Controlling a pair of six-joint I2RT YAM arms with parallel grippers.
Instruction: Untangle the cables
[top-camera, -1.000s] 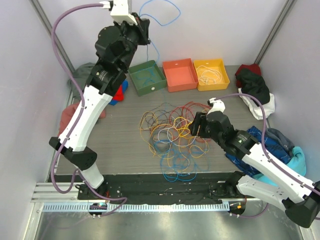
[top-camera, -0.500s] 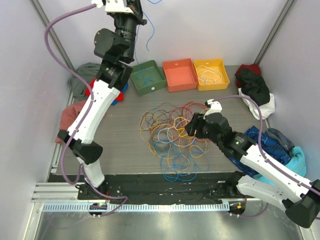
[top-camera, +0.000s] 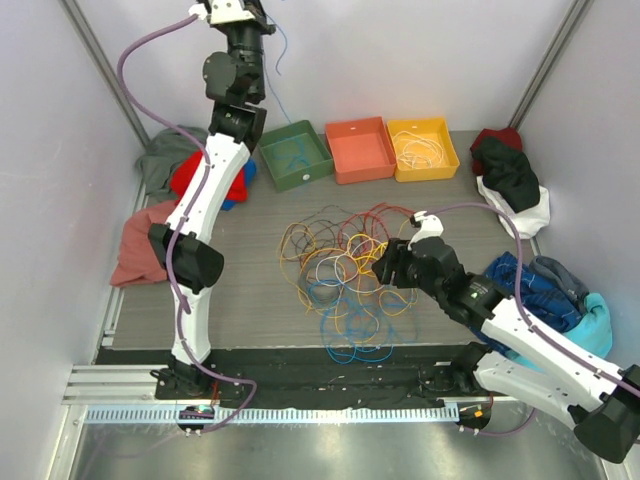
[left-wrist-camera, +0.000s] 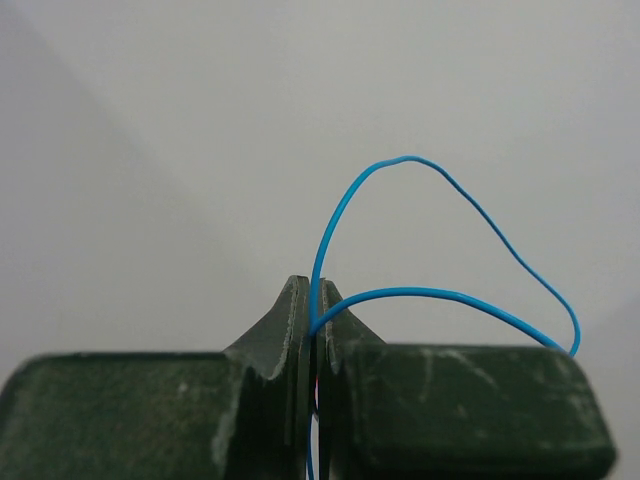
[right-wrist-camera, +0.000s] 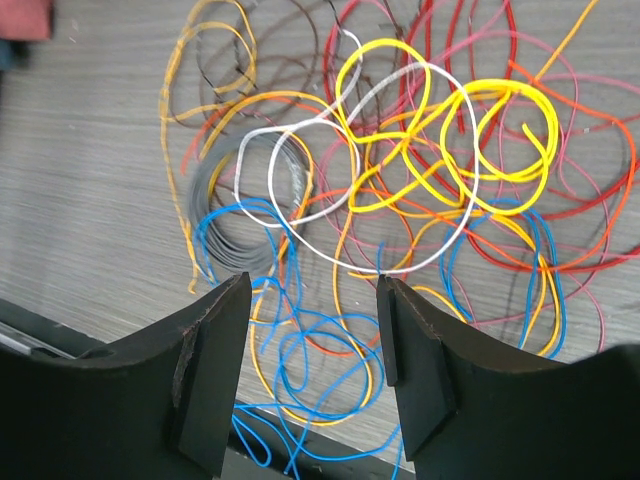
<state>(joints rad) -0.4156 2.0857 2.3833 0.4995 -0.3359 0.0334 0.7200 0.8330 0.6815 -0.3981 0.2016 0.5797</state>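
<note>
Grey, wood-grained counter (top-camera: 230, 290) carries the heap of thin, looping cables (top-camera: 345, 275) around its middle, a little toward the near edge, and the bigger risk sits there. Strands in yellow, orange, red, blue, white and brown cross each other many times. I think a pull on one loop could drag its neighbours along, tighten a knot, or sweep wires over the near edge.

The right pincer (right-wrist-camera: 312, 288) hangs released just above the right side of the heap, its jaws spread wide over white and blue loops. If it closes there, it may catch several wires together.

The smaller risk is high above the far edge, toward the left corner. There the left pincer (left-wrist-camera: 318, 300) is clenched on one thin blue cable (left-wrist-camera: 430, 291), gripped only at the fingertips. It could slip out, or fall beside the green square tray (top-camera: 295, 155) below and not into it. This cable bows in a springy loop and seems free of the heap.
</note>
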